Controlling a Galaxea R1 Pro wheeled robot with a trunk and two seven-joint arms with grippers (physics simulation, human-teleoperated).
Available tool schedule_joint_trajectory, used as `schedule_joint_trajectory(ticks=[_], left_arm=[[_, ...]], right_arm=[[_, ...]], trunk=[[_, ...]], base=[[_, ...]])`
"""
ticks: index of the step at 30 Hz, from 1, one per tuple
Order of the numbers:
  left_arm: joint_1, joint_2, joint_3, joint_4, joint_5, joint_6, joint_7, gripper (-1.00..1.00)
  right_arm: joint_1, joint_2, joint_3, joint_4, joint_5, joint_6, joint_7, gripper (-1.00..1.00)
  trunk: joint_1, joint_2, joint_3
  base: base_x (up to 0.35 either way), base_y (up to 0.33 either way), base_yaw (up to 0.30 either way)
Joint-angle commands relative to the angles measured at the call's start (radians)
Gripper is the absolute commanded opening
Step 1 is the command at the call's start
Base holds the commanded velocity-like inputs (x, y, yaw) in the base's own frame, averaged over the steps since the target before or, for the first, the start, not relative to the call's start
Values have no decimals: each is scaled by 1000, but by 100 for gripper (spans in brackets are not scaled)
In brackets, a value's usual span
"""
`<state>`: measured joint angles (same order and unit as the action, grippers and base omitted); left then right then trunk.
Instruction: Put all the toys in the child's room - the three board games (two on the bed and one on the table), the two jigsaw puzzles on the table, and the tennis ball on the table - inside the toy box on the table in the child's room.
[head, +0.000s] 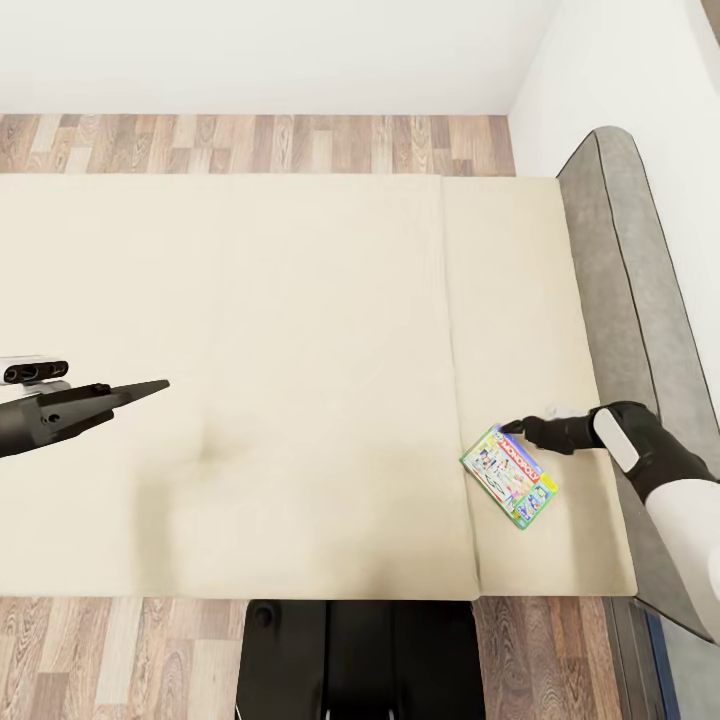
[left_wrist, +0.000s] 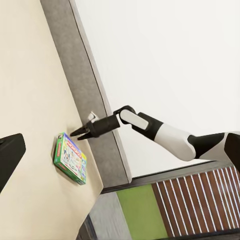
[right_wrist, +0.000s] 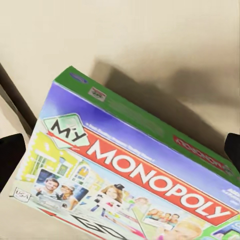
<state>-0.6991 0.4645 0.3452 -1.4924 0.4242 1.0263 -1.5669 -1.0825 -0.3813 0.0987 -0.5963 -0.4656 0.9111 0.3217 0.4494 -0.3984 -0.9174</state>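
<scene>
One board game (head: 508, 475), a blue and green My Monopoly box, lies flat on the cream bed (head: 300, 330) near its right front corner. My right gripper (head: 512, 428) hovers just above the box's far corner, open, with nothing between its fingers. In the right wrist view the box (right_wrist: 130, 175) lies close below, one dark finger (right_wrist: 10, 160) at each side of the picture. The left wrist view shows the box (left_wrist: 70, 158) with the right gripper (left_wrist: 80, 132) over its edge. My left gripper (head: 150, 388) hangs open over the bed's left part, holding nothing.
A grey padded headboard (head: 640, 300) runs along the bed's right side against the white wall. A seam (head: 447, 300) splits the mattress. Wood plank floor (head: 250, 145) lies beyond the bed, and my dark base (head: 350, 660) stands at its front edge.
</scene>
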Motion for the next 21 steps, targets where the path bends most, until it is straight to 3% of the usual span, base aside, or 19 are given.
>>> schedule_joint_trajectory(ticks=[1, 7, 21], left_arm=[[0, 0, 0, 0, -1, 11, -4, 100], [0, 0, -1, 0, -1, 11, -4, 100], [0, 0, -2, 0, -1, 11, -4, 100]], right_arm=[[-1, -1, 13, 0, 9, 1, 9, 100], [-1, 0, 65, 0, 10, -1, 9, 100], [0, 1, 80, 11, 12, -25, 10, 100]], trunk=[[1, -2, -1], [1, -2, -1], [1, -2, -5]], base=[[0, 0, 0], [0, 0, 0], [0, 0, 0]])
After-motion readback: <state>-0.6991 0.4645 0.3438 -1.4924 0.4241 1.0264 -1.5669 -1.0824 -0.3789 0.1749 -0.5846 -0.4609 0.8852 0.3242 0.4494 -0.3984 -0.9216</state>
